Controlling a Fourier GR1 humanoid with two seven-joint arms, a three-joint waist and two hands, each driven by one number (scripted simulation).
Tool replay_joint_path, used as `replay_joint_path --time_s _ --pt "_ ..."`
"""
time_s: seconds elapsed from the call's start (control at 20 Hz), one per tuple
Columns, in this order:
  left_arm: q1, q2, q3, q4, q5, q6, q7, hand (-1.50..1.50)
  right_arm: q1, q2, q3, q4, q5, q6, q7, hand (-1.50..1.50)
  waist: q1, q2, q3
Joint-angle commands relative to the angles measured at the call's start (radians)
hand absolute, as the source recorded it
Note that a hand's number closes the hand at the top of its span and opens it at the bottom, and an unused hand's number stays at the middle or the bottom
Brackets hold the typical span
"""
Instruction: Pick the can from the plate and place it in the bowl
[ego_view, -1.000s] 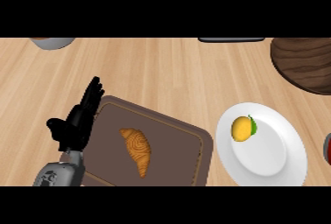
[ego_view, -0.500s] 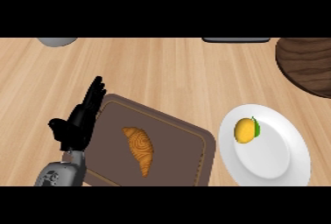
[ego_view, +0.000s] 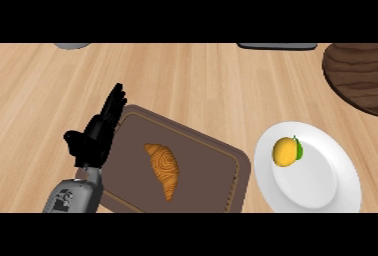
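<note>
The plate (ego_view: 319, 187), white and round, lies at the right of the table (ego_view: 207, 85). The thing on it is a yellow-orange fruit (ego_view: 285, 151) with a green patch on its right side, resting on the plate's upper left part with nothing touching it.

At the far left of the top edge a grey object (ego_view: 72, 45) is cut off and cannot be identified. Below it the left hand (ego_view: 92, 141) comes up from a grey forearm (ego_view: 74, 196). Its fingers are straight and close together and its thumb sticks out to the left. It holds nothing. Its fingers overlap the left rim of a brown board (ego_view: 203, 155); whether they touch it cannot be told. A croissant (ego_view: 166, 170) lies on the board, whose lower end is cut off. At the top edge a dark flat thing (ego_view: 277, 46) shows only as a strip. A dark wooden bowl (ego_view: 358, 70) sits in the upper right corner, well apart from the plate and partly out of view.
</note>
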Motion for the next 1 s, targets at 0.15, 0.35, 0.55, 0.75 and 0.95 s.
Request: replay_joint_path --time_s 0.15,0.35,0.55,0.75,0.95 --pt "0.055 -0.015 -0.035 -0.048 -0.011 -0.006 -0.001 0.0 -0.26 -0.002 0.133 0.239 0.23 0.011 -0.112 1.5 0.032 0.005 0.001" --pt "-0.07 -0.012 0.004 0.034 0.006 -0.017 0.011 0.0 -0.322 0.108 0.244 0.275 0.453 -0.203 -0.223 1.5 0.032 0.013 0.002" --pt "-0.011 -0.016 -0.01 0.011 0.006 -0.026 -0.02 0.0 -0.438 0.173 0.293 0.479 0.552 -0.263 -0.288 1.5 0.038 0.012 0.002" --pt "0.015 -0.017 -0.03 -0.032 -0.011 -0.018 0.012 0.0 -0.54 0.241 0.333 0.631 0.642 -0.337 -0.325 1.5 0.039 0.01 0.002" --pt "-0.044 -0.028 -0.023 0.014 0.0 -0.03 -0.002 0.0 -0.647 0.321 0.37 0.755 0.724 -0.438 -0.32 1.5 0.062 0.023 0.003"
